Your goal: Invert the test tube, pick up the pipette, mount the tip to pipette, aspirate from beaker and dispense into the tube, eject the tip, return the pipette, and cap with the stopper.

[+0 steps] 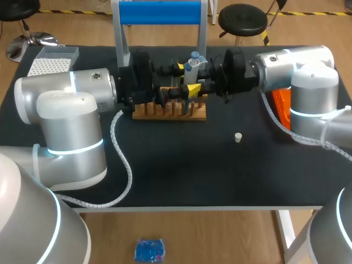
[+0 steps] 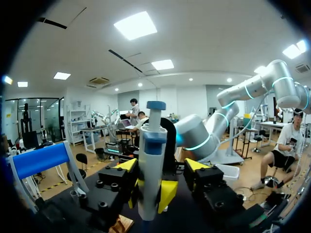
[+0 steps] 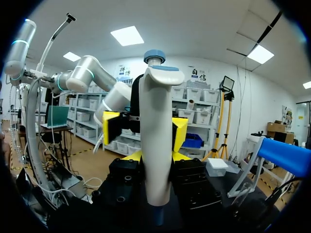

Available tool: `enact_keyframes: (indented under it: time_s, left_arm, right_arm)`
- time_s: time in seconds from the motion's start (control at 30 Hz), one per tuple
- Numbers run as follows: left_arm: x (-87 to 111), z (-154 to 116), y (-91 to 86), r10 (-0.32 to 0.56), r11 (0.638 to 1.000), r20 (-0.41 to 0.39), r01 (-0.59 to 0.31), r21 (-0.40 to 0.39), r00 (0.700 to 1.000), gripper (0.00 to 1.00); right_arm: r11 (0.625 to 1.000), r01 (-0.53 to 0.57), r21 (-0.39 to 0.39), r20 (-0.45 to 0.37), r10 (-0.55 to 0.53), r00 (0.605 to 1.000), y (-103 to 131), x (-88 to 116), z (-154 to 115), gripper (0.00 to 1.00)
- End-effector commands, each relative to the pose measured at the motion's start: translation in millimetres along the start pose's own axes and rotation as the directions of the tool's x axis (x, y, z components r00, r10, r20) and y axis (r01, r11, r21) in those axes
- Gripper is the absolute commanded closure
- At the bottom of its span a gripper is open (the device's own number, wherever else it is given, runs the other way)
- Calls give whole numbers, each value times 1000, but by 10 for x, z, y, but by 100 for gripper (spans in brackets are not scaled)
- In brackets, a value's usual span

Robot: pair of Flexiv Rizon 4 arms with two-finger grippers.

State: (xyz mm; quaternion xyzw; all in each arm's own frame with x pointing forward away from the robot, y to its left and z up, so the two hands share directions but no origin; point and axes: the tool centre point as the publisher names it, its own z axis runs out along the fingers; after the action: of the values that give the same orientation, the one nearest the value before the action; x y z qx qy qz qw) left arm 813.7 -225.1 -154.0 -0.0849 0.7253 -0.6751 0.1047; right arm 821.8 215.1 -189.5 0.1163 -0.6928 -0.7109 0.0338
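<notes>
right gripper (image 3: 156, 156) is clamped on the pipette (image 3: 155, 131), its 2 yellow tips pressed against the white body from both sides. the pipette stands upright with its blue plunger button on top. left gripper (image 2: 162, 165) faces it from the other side with its jaws spread. 1 yellow fingertip (image 2: 127, 165) sits just beside the pipette body and the other is clearly apart from it, so it grips nothing.

in the head view the 2 arms come in level from opposite sides. their grippers meet over the far half of the table, above the wooden rack (image 1: 165, 113), with the pipette over the rack's right part. the small pale stopper (image 1: 238, 137) sits alone on the black table (image 1: 181, 170), well apart from the rack and nearer the right arm (image 1: 297, 71). a white tip box (image 1: 52, 61) lies at the far left corner behind the left arm (image 1: 66, 99). an orange object (image 1: 281, 104) shows partly behind the right arm; i cannot tell what it is. a blue-topped stand (image 1: 159, 12) rises at the table's far edge behind the grippers.
</notes>
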Motion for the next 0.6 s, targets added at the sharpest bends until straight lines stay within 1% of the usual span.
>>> enact_keyframes:
  time_s: [0.03, 0.47, 0.5, 0.53, 0.6]
  left_arm:
    - [14, 18, -2, -1, 1000, -1, 1, -1, 1000, 100]
    - [14, 18, -2, -1, 1000, -1, 1, -1, 1000, 100]
    - [14, 18, -2, -1, 1000, -1, 1, -1, 1000, 100]
    - [14, 18, -2, -1, 1000, -1, 1, -1, 1000, 100]
    - [14, 18, -2, -1, 1000, -1, 1, -1, 1000, 100]
  right_arm:
    - [1000, -2, -2, 6, 2, 1000, 6, -5, -9, 100]
    - [1000, 0, 4, 2, 0, 1000, 5, -15, -22, 100]
    - [1000, 0, 5, 2, 0, 1000, 6, -14, -24, 51]
    - [1000, 1, 8, 5, -1, 1000, 8, -13, -27, 0]
    - [1000, 4, 14, 15, -4, 1000, 14, -17, -45, 0]
